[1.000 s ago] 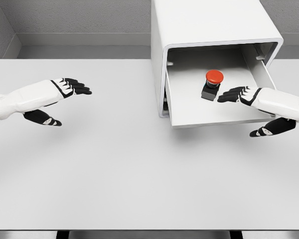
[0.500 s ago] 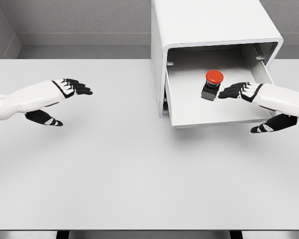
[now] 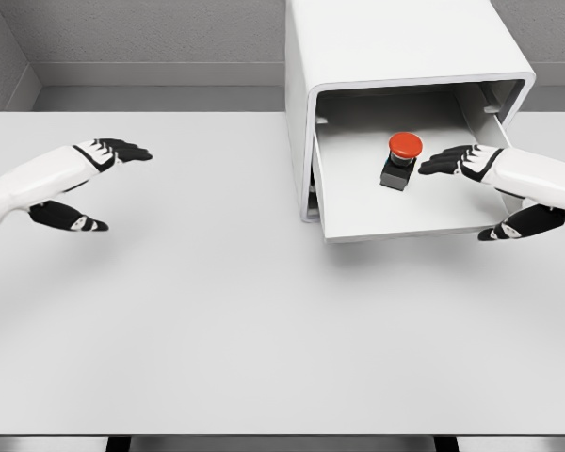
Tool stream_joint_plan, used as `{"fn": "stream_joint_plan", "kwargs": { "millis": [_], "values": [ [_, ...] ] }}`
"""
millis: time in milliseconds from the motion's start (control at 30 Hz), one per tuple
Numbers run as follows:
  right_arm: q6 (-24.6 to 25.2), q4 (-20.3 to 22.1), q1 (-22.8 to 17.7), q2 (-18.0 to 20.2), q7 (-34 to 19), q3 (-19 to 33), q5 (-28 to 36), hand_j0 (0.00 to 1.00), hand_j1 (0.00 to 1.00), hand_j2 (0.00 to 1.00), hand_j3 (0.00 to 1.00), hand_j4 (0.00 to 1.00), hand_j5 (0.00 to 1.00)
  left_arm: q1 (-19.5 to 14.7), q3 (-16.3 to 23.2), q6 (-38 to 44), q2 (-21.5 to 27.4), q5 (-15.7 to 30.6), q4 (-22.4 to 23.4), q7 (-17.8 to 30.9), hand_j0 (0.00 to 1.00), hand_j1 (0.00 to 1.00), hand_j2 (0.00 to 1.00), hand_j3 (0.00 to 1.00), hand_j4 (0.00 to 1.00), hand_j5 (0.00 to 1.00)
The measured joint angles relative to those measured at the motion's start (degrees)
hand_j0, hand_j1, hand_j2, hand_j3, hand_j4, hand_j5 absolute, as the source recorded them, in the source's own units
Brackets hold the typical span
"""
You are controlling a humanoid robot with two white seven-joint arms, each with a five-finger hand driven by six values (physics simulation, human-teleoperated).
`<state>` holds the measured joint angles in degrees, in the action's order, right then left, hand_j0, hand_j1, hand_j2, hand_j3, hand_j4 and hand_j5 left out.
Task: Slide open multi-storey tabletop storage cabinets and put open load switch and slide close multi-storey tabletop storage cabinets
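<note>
Left hand (image 3: 94, 160) hangs over the surface (image 3: 217, 320), far left of the cabinet (image 3: 395, 47), fingers stretched out and relaxed, holding nothing. The cabinet's drawer (image 3: 414, 221) is pulled out, and the red-capped switch (image 3: 401, 158) sits inside it. Right hand (image 3: 476, 165) hovers just right of the switch, fingers spread toward it, apart from it.

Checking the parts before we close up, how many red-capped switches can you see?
1. The red-capped load switch sits in the pulled-out drawer of the white cabinet, just left of the right hand. Any lower drawers are hidden.
</note>
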<state>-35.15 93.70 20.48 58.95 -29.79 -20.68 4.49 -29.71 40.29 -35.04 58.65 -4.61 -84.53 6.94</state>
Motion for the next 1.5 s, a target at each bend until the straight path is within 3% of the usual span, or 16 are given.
{"fn": "stream_joint_plan", "kwargs": {
  "millis": [100, 233, 367, 567, 800, 1000, 1133, 1500],
  "values": [
    [0.00, -0.35, 0.00, -0.31, -0.22, 0.02, -0.01, 1.00, 1.00, 1.00, 1.00, 1.00, 1.00, 3.69, -3.14, -0.03, -1.25, 0.76, 1.41, 3.82, 1.00, 1.00, 1.00, 1.00, 1.00, 1.00],
    [0.00, -0.66, 0.53, -0.66, -0.54, 0.02, 0.11, 1.00, 1.00, 1.00, 1.00, 1.00, 1.00, 4.22, -6.26, -0.03, -3.14, 2.83, 2.17, 10.69, 1.00, 1.00, 1.00, 1.00, 1.00, 1.00],
    [0.00, -1.19, 1.49, -1.28, -0.80, 0.01, 0.10, 1.00, 1.00, 1.00, 1.00, 1.00, 1.00, 5.19, -7.08, -0.06, -3.79, 4.42, 2.26, 13.90, 1.00, 1.00, 1.00, 1.00, 1.00, 1.00],
    [-0.01, -1.70, 2.11, -2.79, -1.76, -0.04, 0.09, 1.00, 1.00, 1.00, 1.00, 1.00, 1.00, 5.54, -7.88, -0.07, -4.07, 5.13, 2.28, 14.56, 1.00, 1.00, 1.00, 1.00, 1.00, 1.00],
    [0.01, -4.96, 5.54, -5.23, -3.20, -0.46, 0.10, 1.00, 1.00, 1.00, 1.00, 1.00, 1.00, 5.54, -8.15, -0.07, -4.27, 5.15, 2.28, 14.73, 1.00, 1.00, 1.00, 1.00, 1.00, 1.00],
    [-1.34, -9.35, 12.65, -9.07, -6.44, -3.07, -0.89, 1.00, 1.00, 1.00, 1.00, 1.00, 1.00, 5.54, -8.50, -0.04, -4.22, 5.01, 2.23, 14.86, 1.00, 1.00, 1.00, 1.00, 1.00, 1.00],
    [0.21, -9.33, 11.60, -10.13, -4.60, -4.24, 0.54, 1.00, 1.00, 1.00, 1.00, 1.00, 1.00, 6.24, -8.36, -0.06, -4.26, 4.83, 2.31, 15.00, 1.00, 1.00, 1.00, 1.00, 1.00, 1.00],
    [-0.03, -5.63, 9.49, -6.96, -4.70, -4.46, 4.98, 1.00, 1.00, 1.00, 1.00, 1.00, 1.00, 6.77, -8.19, -0.07, -4.30, 5.02, 2.35, 15.05, 1.00, 1.00, 1.00, 1.00, 1.00, 1.00]
  ]
}}
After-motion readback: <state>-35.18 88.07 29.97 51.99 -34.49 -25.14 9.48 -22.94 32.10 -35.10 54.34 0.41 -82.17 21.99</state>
